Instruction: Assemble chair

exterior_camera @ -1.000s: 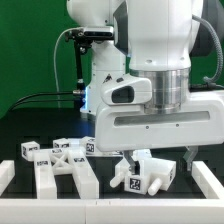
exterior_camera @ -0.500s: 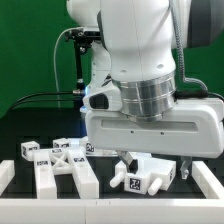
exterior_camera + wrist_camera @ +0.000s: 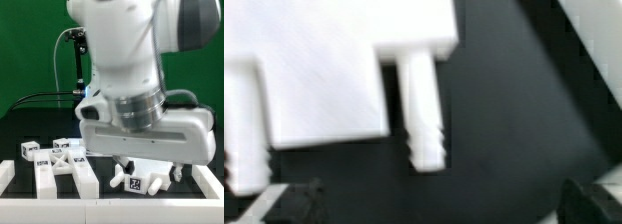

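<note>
Exterior view: you see the robot arm (image 3: 130, 60) filling most of the frame, with its gripper (image 3: 150, 167) low over the black table (image 3: 30, 130). A white chair piece (image 3: 147, 181) w/ a marker tag lies just under the gripper. A second chair part, the crossed frame (image 3: 62, 166), lies toward the exterior view's left, well apart.

Wrist view: dark fingertips (image 3: 288, 203) stand wide apart, w/ only bare table btwn them. The chair piece, blurred, lies beyond the tips, two pegs (image 3: 422, 110) pointing toward them.
</note>
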Robot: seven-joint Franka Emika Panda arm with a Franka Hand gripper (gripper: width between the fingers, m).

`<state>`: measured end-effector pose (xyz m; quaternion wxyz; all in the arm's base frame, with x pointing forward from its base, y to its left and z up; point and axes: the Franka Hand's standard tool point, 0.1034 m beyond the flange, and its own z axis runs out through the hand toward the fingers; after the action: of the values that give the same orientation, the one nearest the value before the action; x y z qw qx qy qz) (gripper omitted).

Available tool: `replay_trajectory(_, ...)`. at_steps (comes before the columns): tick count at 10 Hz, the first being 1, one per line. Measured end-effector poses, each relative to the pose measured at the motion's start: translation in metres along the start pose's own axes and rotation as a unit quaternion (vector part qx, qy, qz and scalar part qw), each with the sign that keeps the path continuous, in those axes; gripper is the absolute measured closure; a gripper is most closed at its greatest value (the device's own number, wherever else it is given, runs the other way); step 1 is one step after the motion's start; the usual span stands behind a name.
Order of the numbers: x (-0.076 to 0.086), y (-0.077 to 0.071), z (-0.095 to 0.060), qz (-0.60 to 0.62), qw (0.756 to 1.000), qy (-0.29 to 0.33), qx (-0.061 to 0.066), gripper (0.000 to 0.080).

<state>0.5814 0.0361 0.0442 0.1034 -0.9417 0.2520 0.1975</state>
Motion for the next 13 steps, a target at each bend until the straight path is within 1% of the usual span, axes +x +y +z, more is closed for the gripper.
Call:
replay_trajectory(1, 0.005, 0.001, 0.000, 0.000, 0.999, -0.038, 0.004, 0.0151)
replay_trajectory(2, 0.008, 0.002, 0.001, 0.000, 0.999, -0.050, 0.003, 0.0151)
replay_trajectory(3, -0.001, 0.008, 0.003, 0.001, 0.995, -0.098, -0.007, 0.0151)
replay_trajectory(4, -0.001, 0.011, 0.005, -0.003, 0.991, -0.135, -0.013, 0.0151)
replay_trajectory(6, -0.002, 0.011, 0.009, -0.038, 0.976, -0.212, -0.023, 0.0151)
replay_trajectory(7, 0.005, 0.012, 0.011, -0.028, 0.976, -0.214, -0.016, 0.0151)
replay_trajectory(10, 0.006, 0.012, 0.013, -0.021, 0.977, -0.212, -0.017, 0.0151)
replay_trajectory(11, 0.007, 0.012, 0.018, -0.019, 0.977, -0.212, -0.017, 0.0151)
replay_trajectory(12, 0.008, 0.012, 0.026, -0.014, 0.977, -0.210, -0.019, 0.0151)
replay_trajectory(13, 0.005, 0.009, 0.033, -0.014, 0.976, -0.215, -0.022, 0.0151)
